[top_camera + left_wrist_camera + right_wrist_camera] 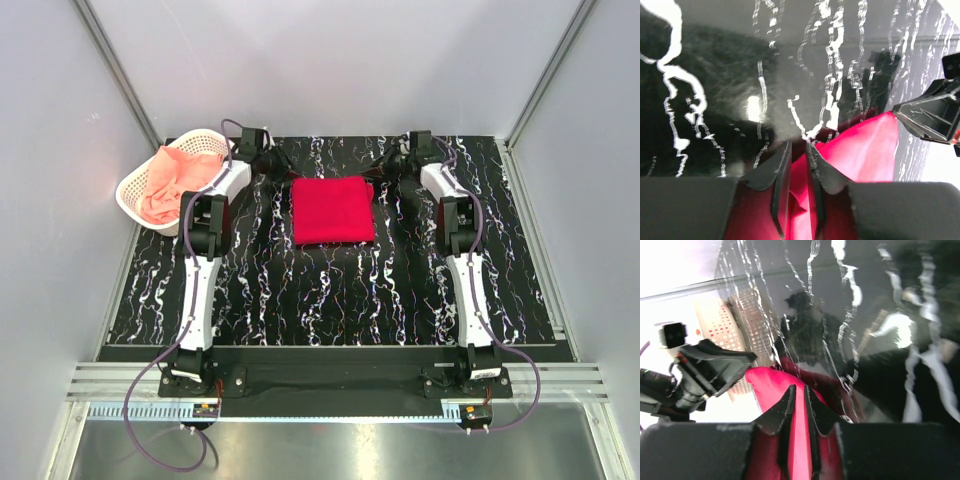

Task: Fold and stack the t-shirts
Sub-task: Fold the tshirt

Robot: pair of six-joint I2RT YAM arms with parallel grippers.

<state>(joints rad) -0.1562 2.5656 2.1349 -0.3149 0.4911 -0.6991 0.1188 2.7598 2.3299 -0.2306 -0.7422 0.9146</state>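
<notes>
Red t-shirt [333, 210]: folded flat, square.
Left gripper [798, 147]: extended, clamped onto its far-left corner.
Right gripper [799, 390]: clamped onto far-right corner.

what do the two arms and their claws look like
Both arms match: the left arm and right arm have white link shells, black joints and black bases, with a purple cable looping from each base. The left claw and right claw each have two dark, wedge-shaped fingers.
</notes>
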